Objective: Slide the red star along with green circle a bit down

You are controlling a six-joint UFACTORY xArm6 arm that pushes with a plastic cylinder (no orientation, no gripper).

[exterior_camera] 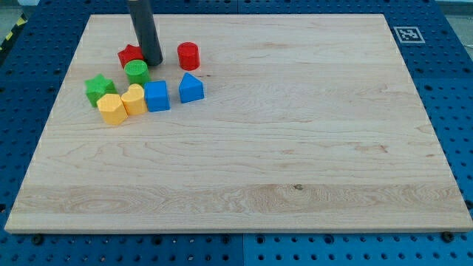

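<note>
Red star (129,55) is sitting near the table's upper-left corner, partly hidden behind the dark rod. My tip (153,62) is resting at the star's right edge, just above and to the right of the green circle (137,72), which is lying directly below the star and touching or nearly touching it. No gripper is fitted, so there is no opening to report, only the plain rod. A red cylinder (188,55) is standing to the right of my tip, a little apart. Below, a row is running left to right: green star (98,89), yellow hexagon (112,108), yellow heart-like block (134,100), blue cube (157,96), blue triangular block (191,88). The wooden table (295,148) is lying on a blue perforated base (454,89).
</note>
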